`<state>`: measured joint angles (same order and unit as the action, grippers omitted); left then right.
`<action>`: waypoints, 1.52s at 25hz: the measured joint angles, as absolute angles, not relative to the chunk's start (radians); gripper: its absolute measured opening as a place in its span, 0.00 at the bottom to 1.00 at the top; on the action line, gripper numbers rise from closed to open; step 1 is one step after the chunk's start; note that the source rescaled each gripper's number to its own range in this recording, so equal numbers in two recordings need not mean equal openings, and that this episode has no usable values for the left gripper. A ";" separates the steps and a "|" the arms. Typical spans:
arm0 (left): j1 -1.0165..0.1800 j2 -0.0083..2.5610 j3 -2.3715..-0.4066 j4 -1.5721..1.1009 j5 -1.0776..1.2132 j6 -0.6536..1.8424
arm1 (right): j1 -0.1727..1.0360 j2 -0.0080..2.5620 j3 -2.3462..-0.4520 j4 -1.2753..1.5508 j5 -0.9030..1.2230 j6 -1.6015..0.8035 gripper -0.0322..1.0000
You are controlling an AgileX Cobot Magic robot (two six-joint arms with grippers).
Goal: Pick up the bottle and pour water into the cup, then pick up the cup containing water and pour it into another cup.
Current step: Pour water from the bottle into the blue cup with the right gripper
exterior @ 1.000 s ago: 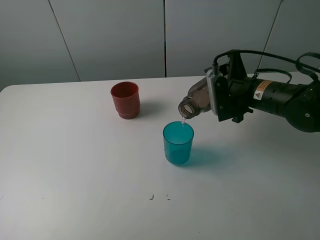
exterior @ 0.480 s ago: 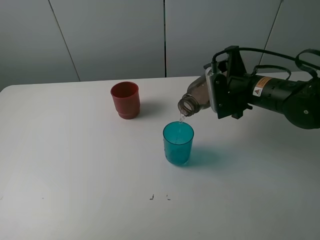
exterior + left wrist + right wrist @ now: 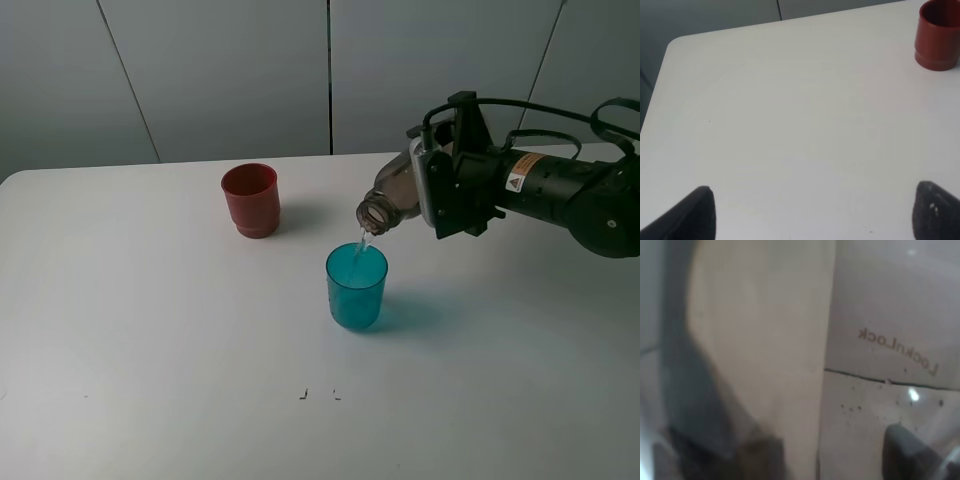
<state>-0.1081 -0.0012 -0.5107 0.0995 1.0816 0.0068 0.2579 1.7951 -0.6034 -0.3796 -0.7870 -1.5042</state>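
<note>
Gripped bottle (image 3: 390, 198) tight in right gripper (image 3: 432, 190), neck tipped down, mouth just above cup (image 3: 356, 288); left gripper (image 3: 818, 212) spread wide, empty.

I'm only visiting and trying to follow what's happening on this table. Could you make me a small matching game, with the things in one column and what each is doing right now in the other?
Things
1. bottle
2. teal cup
3. red-brown cup
4. left gripper

States
A. stands apart on the table, nothing going into it
B. open, holding nothing
C. tilted, water running from its mouth
D. upright under the stream, catching it

Pairs: 1-C, 2-D, 3-A, 4-B
</note>
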 joint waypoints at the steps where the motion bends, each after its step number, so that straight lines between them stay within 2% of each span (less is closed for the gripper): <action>1: -0.108 -0.001 -0.511 0.099 1.082 0.007 | 0.258 1.795 -0.603 -0.380 -0.787 -1.506 0.06; 38: -0.108 -0.001 -0.511 0.099 1.082 0.007 | 0.258 1.795 -0.643 -0.378 -0.812 -1.605 0.06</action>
